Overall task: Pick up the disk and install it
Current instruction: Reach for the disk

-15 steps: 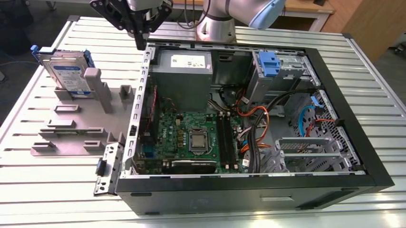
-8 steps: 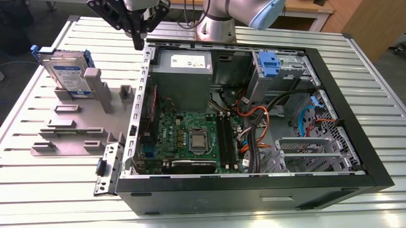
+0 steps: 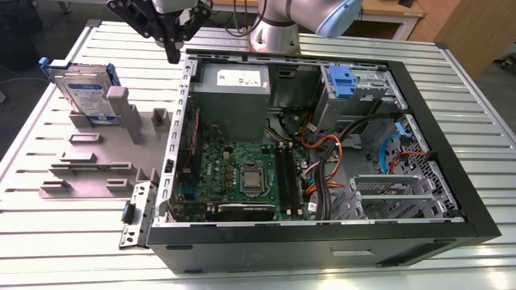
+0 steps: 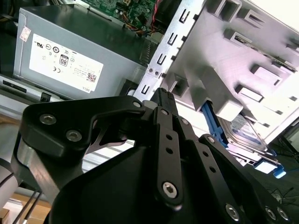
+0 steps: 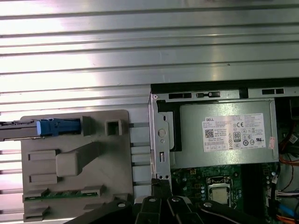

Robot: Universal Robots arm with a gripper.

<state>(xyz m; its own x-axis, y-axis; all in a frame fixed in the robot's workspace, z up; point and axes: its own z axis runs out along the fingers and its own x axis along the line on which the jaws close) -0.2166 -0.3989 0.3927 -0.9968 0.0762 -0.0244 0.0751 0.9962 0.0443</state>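
Silver slats run the length of the table (image 3: pixel 81 241), which carries an open black computer case (image 3: pixel 322 238). Just outside the case's side wall lies a grey plastic holder (image 3: pixel 89 163). The disk (image 3: pixel 84 90) stands nearly upright in a slot of that holder, well apart from the case, with blue rails along its edges.

The exterior view shows the disk's face and its blue-and-white label, too small to read. The first wrist view looks down on the disk (image 5: pixel 28 129) edge-on, so it appears as a thin strip with a blue end. The second wrist view catches the disk (image 4: pixel 245 130) beyond the holder.

The gripper (image 3: pixel 171 59) hangs above the case's corner beside the grey power supply (image 3: pixel 234 90), holding nothing. Its jaws are together in the exterior view and in both wrist views (image 4: pixel 163 95) (image 5: pixel 161 184).

The power supply (image 5: pixel 224 135) bears a white label with dense print and marks. Inside the case lie a green circuit board (image 3: pixel 241 175) and a blue latch (image 3: pixel 342 81).

Beyond the case, at the table's far edge, stands wooden furniture (image 3: pixel 467 30).
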